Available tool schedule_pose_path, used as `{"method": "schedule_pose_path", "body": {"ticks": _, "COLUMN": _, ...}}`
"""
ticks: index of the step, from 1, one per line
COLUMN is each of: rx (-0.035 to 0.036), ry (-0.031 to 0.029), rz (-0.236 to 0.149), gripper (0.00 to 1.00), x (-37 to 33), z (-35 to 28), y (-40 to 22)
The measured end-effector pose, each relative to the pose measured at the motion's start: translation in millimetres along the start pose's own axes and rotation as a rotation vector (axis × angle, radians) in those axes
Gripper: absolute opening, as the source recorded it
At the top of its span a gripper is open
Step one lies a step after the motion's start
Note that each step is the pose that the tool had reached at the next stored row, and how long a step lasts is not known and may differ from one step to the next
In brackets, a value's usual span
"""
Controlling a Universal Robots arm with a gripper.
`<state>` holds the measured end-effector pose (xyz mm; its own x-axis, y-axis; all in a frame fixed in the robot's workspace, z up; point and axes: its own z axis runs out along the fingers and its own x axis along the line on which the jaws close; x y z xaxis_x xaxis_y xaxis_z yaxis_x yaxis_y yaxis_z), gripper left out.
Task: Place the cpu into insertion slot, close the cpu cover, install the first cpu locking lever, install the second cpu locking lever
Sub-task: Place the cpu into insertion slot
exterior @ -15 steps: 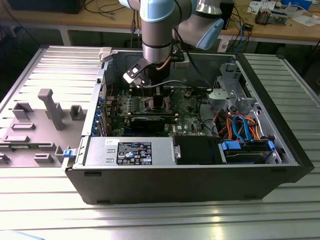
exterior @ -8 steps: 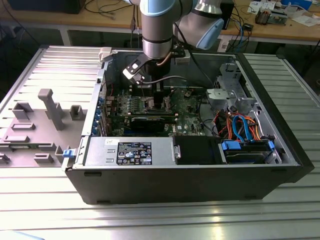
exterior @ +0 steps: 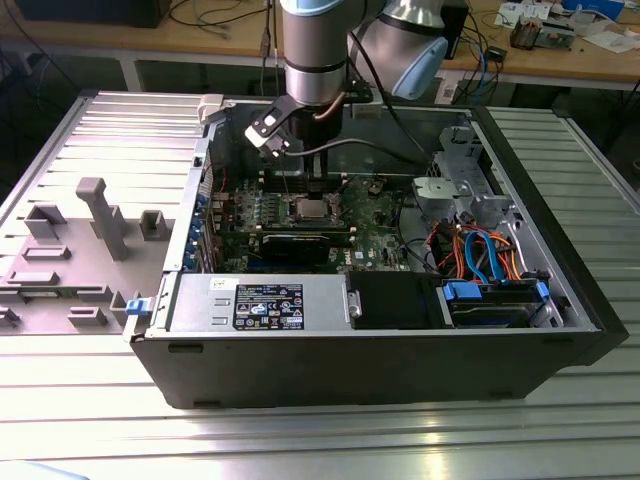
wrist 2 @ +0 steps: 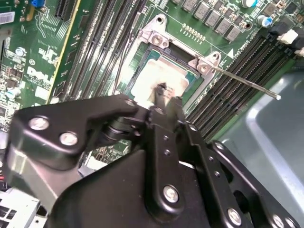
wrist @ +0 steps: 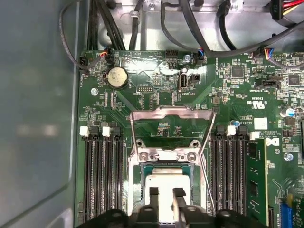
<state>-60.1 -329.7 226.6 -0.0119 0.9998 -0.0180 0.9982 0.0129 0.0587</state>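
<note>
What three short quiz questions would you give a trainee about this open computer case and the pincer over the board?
1. True or false: the cpu cover is closed over the cpu.
2. Which thing is the pincer nearest to?
A. the cpu
B. the coin battery
C. the power supply
3. Fill in: the insertion slot sits on a ___ circuit board.

Key
1. False. The cover is swung open, and the board shows through its window.
2. A
3. green
</note>
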Motion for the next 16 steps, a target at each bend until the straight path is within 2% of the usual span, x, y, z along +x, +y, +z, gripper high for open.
{"method": "schedule_pose_path", "body": {"ticks": 1, "rx": 0.0000, "ry": 0.0000, "rz": 0.000, "gripper": 0.17, "x": 0.0, "z": -1.5, "y": 0.1}}
{"method": "schedule_pose_path", "body": {"ticks": 2, "rx": 0.0000, "ry": 0.0001, "rz": 0.000, "gripper": 0.11, "x": 0.0, "z": -4.0, "y": 0.2}}
{"method": "schedule_pose_path", "body": {"ticks": 3, "rx": -0.0001, "ry": 0.0002, "rz": -0.001, "gripper": 0.11, "x": 0.0, "z": -7.4, "y": 0.5}}
{"method": "schedule_pose_path", "body": {"ticks": 6, "rx": 0.0000, "ry": 0.0000, "rz": -0.001, "gripper": 0.11, "x": -0.2, "z": -17.8, "y": 1.0}}
{"method": "schedule_pose_path", "body": {"ticks": 9, "rx": -0.0001, "ry": 0.0001, "rz": -0.001, "gripper": 0.11, "x": -0.4, "z": -23.5, "y": 1.4}}
{"method": "schedule_pose_path", "body": {"ticks": 16, "rx": 0.0000, "ry": 0.0001, "rz": -0.002, "gripper": 0.11, "x": -0.9, "z": -53.0, "y": 3.1}}
